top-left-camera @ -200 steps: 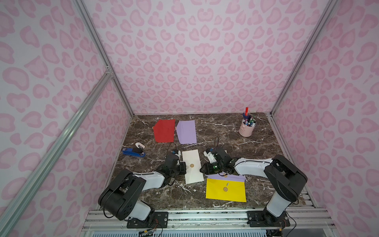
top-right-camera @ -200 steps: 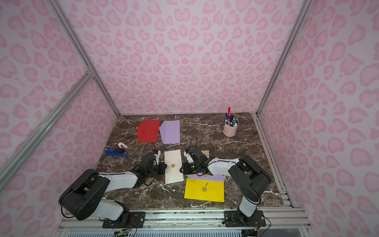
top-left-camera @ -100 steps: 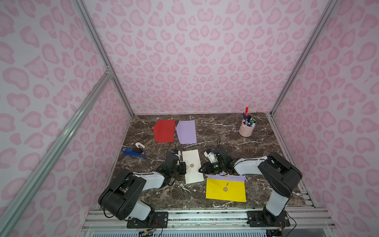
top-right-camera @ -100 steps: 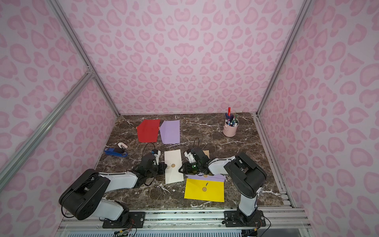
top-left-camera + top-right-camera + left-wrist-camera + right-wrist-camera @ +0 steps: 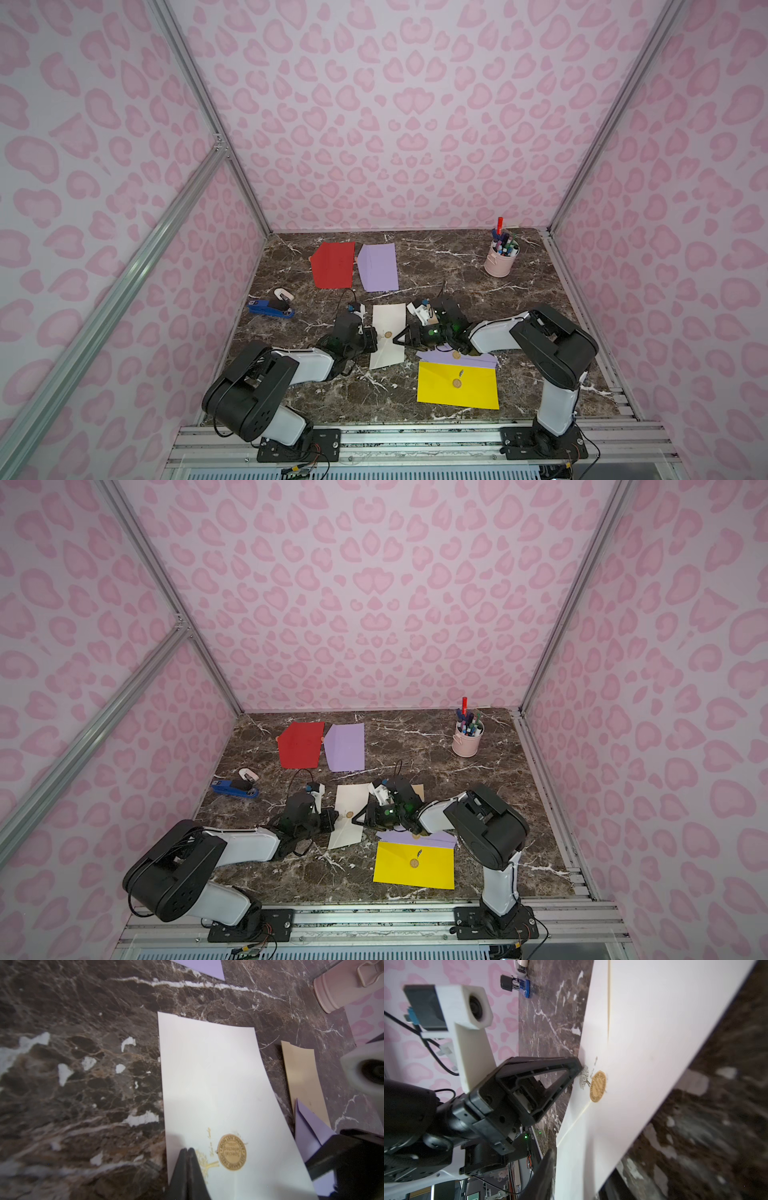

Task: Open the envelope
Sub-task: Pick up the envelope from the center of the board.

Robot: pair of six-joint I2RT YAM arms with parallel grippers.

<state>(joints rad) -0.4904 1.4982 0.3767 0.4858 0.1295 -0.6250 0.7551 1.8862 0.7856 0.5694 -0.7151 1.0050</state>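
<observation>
Your left gripper (image 5: 187, 1150) is pressed together, tips resting on the white envelope (image 5: 388, 332) beside its gold seal (image 5: 232, 1154). The envelope lies mid-table (image 5: 457, 291). Your right gripper (image 5: 397, 338) meets the opposite edge — whether it's pinching, you cannot tell.

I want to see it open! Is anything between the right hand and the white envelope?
No, nothing visible lies between the right hand and the white paper envelope; it is at the edge. The shut left hand rests beside the round gold sticker.

The right pincer (image 5: 357, 818) hides most of the tan envelope (image 5: 418, 789).
</observation>
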